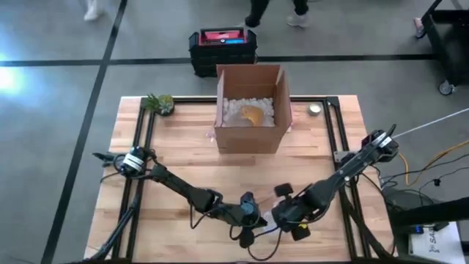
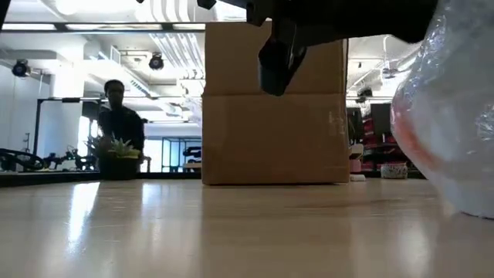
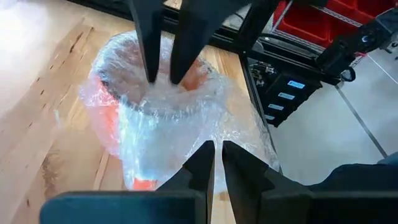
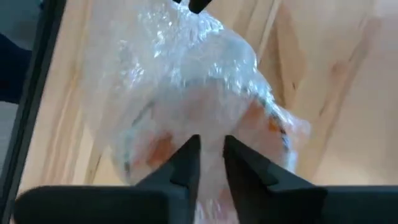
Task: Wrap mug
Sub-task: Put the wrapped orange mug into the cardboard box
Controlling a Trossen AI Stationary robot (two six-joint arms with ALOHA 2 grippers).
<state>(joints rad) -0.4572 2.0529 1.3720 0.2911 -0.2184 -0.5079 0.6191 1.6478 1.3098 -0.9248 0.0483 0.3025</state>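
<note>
Plant [image 1: 159, 103] far-left corner of table [image 1: 183, 161], not involved. L gripper [image 1: 250, 214] sits at near edge, center, fingers [image 3: 205, 163] nearly closed w/ thin strip of wrap between them; looks like it's pinching film, not the mug body. Mug [image 3: 163, 118], orange, swathed in bubble wrap [image 3: 242, 124], stands upright at the near edge btwn both grippers; in low view it's the clear bundle w/ orange showing through. Box [image 1: 250, 106] w/ packing peanuts and an orange item inside sits far-center, well apart from mug. R gripper [image 1: 282, 215] just beside the mug on the other side, fingers [image 4: 186, 163] narrow, tips pressed into wrap at the rim; seems to be tucking film into the mouth.

Step, my read: tucking loose wrap into the opening. To do well: L keeps its pinch steady so film stays taut; R pushes straight down inside the rim, slow, no sideways shove or mug tips. Near edge is close, so don't drag the bundle outward. Small round thing [image 1: 314, 110] far-right, irrelevant.
</note>
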